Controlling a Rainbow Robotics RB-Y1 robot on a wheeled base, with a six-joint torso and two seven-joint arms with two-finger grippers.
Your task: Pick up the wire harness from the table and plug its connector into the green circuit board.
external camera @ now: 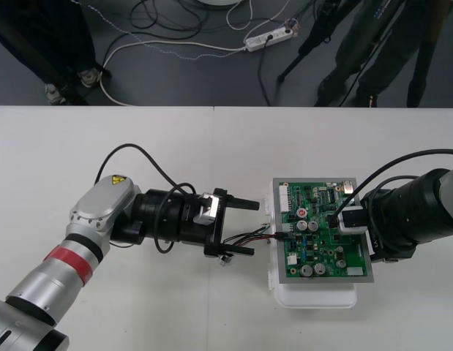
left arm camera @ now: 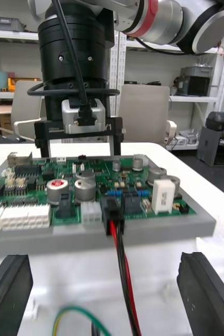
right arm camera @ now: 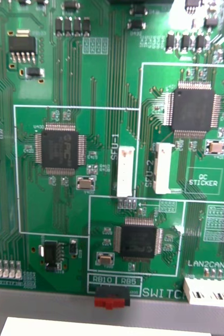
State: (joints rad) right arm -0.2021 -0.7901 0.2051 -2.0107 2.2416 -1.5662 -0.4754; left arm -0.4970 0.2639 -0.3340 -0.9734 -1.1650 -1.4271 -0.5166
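Observation:
The green circuit board (external camera: 321, 234) sits on its white base (external camera: 314, 296). The harness's black plug (left arm camera: 113, 210) is seated in a connector on the board's near edge (external camera: 282, 235). Its red and black wires (left arm camera: 123, 273) trail back toward my left gripper (external camera: 254, 227). That gripper stands open just left of the board, a finger (left arm camera: 206, 294) on each side of the wires and not touching them. The metal socket end (external camera: 225, 259) lies on the table under that gripper. My right gripper (external camera: 342, 216) stands at the board's right edge, its fingers (left arm camera: 117, 144) wide apart and holding nothing.
In the right wrist view the board (right arm camera: 91, 79) is close below, with chips and white headers (right arm camera: 124, 170). A green-yellow wire loop (left arm camera: 77, 317) runs between my left gripper's fingers. Bare table surrounds the board on all sides but the left.

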